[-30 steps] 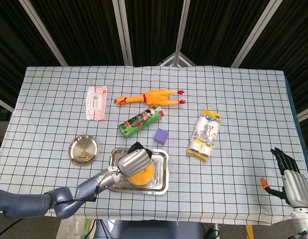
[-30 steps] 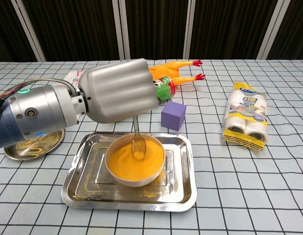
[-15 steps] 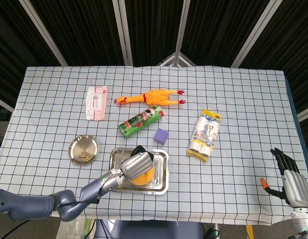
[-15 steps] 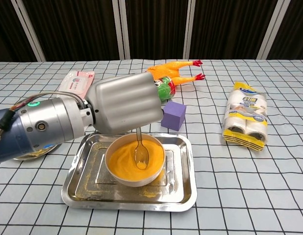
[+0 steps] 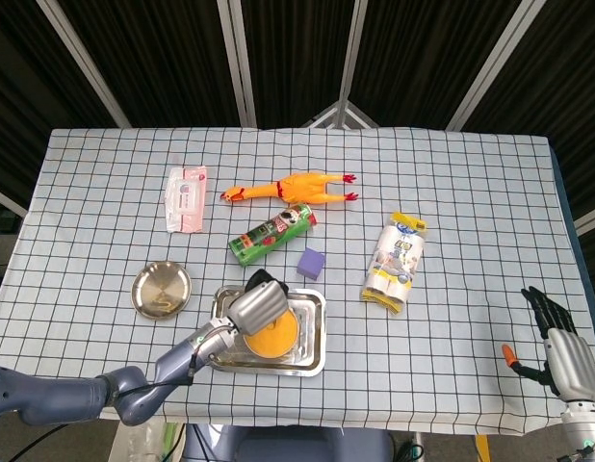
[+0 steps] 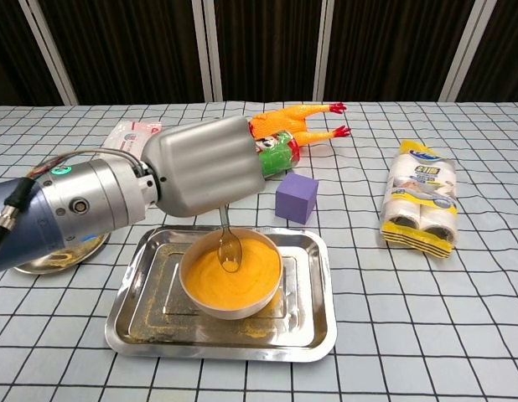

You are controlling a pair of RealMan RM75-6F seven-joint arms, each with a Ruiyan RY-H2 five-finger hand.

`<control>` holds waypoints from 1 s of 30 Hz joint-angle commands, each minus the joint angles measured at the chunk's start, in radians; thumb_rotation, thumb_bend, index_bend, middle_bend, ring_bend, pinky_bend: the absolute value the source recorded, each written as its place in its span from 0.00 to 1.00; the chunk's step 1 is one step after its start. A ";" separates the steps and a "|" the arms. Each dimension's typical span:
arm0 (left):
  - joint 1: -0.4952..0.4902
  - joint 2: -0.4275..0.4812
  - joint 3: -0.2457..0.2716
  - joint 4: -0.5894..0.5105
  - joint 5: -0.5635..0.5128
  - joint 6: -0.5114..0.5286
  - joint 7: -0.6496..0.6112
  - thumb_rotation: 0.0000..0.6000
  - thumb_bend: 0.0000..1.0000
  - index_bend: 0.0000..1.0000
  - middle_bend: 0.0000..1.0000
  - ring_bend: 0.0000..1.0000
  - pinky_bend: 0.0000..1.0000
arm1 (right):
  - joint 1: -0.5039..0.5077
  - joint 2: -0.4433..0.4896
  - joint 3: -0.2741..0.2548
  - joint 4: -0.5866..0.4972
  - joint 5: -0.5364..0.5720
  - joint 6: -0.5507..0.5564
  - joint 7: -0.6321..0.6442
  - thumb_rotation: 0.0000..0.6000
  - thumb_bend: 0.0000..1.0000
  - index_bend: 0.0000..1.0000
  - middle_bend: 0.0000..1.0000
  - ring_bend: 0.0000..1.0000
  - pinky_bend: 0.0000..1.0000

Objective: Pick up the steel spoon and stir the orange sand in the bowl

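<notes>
My left hand (image 6: pixel 204 165) (image 5: pixel 254 304) hovers over the cream-coloured bowl (image 6: pixel 192 296) of orange sand (image 6: pixel 246 280) and grips the steel spoon (image 6: pixel 230 247) by its handle. The spoon hangs down with its tip in the sand near the bowl's far side. The bowl (image 5: pixel 290 338) stands in a steel tray (image 6: pixel 313 327) (image 5: pixel 316 332) dusted with orange grains. My right hand (image 5: pixel 563 353) rests open at the table's right front corner, far from the bowl, seen only in the head view.
A small steel plate (image 5: pixel 162 290) lies left of the tray. Behind it are a purple cube (image 6: pixel 296 198), a green can (image 5: pixel 272 233), a rubber chicken (image 6: pixel 299 121), and a wipes pack (image 5: pixel 186 198). A paper roll pack (image 6: pixel 421 208) lies to the right.
My left hand has shifted the spoon slightly to the left in the bowl. The right hand has stayed put.
</notes>
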 commanded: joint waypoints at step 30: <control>-0.042 0.015 0.019 -0.008 0.040 0.001 0.125 1.00 0.72 0.83 1.00 1.00 1.00 | -0.001 0.000 0.000 0.002 -0.005 0.005 0.002 1.00 0.40 0.00 0.00 0.00 0.00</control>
